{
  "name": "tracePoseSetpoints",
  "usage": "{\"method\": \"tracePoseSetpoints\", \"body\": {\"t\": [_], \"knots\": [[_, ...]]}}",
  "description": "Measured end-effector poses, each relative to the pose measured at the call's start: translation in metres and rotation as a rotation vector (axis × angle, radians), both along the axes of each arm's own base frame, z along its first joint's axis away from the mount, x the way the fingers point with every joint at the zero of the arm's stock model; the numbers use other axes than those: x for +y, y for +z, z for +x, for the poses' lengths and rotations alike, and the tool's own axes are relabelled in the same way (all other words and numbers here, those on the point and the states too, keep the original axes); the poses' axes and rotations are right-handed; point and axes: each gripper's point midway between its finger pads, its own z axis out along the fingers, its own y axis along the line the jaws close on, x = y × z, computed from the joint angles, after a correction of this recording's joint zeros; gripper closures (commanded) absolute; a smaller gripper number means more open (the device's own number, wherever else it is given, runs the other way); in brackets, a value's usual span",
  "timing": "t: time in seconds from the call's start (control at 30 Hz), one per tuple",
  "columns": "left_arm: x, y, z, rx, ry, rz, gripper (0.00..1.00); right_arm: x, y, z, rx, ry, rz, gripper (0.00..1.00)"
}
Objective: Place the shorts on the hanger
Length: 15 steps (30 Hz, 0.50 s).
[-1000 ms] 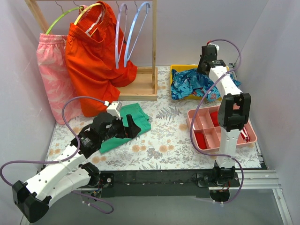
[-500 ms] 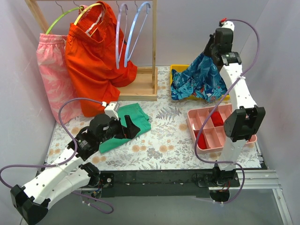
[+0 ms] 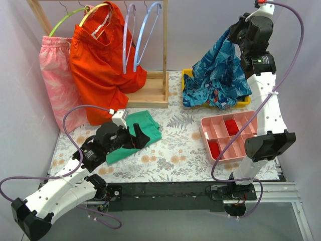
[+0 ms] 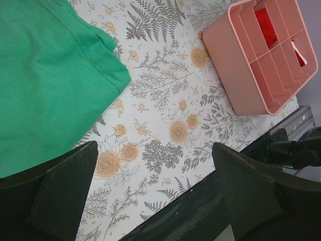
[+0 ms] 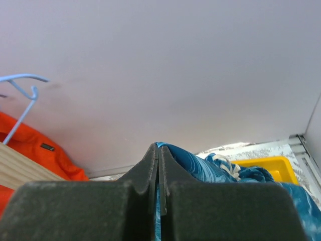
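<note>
**Right arm.** The right gripper [image 3: 234,33] stands high at the upper right of the top view. Its dark fingers [image 5: 152,165] are pressed flat together in the wrist view, and a fold of the shorts [image 3: 219,69] is pinched between them. This is soft teal-blue cloth with a lighter leaf print. It hangs from the grip in loose, crumpled drapes. Its lower part lies bunched in and over the yellow bin [image 3: 187,74], a rigid box of which only the corners show.

**Hanger.** The hanger [image 3: 126,46] is a thin, smooth, pale lavender loop. It hangs by its small hook from the top bar of the wooden rack [image 3: 165,55] at upper centre, well apart from the shorts. It sits between the orange shorts [image 3: 99,68] to its left and a light-blue hanger [image 3: 148,31] just beside it on the right. A pink patterned garment [image 3: 54,80] hangs at the far left.

**Left arm.** The left gripper [image 4: 153,150] hovers low at the lower left of the top view, with its blunt black fingers [image 4: 67,193] spread wide and nothing between them. It is at the edge of a folded green cloth [image 4: 45,85], which is matte and has a stitched hem.

**Surface.** The table cover [image 3: 175,153] is a flat floral print. On it at the right stands a pink plastic tray [image 3: 204,131] with square compartments, some holding red items.
</note>
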Motion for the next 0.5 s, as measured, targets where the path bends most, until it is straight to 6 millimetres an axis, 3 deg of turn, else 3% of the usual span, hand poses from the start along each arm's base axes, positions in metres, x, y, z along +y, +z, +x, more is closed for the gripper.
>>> {"method": "tracePoseSetpoints", "body": {"t": [0.2,0.5], "knots": [[0.0,0.0,0.0,0.0,0.0,0.0,0.02,0.007,0.048,-0.017,-0.105,0.046,0.017,0.99],[0.0,0.001,0.0,-0.004,0.0,-0.003,0.02,0.013,0.112,-0.061,-0.277,0.107,0.044,0.99]]}}
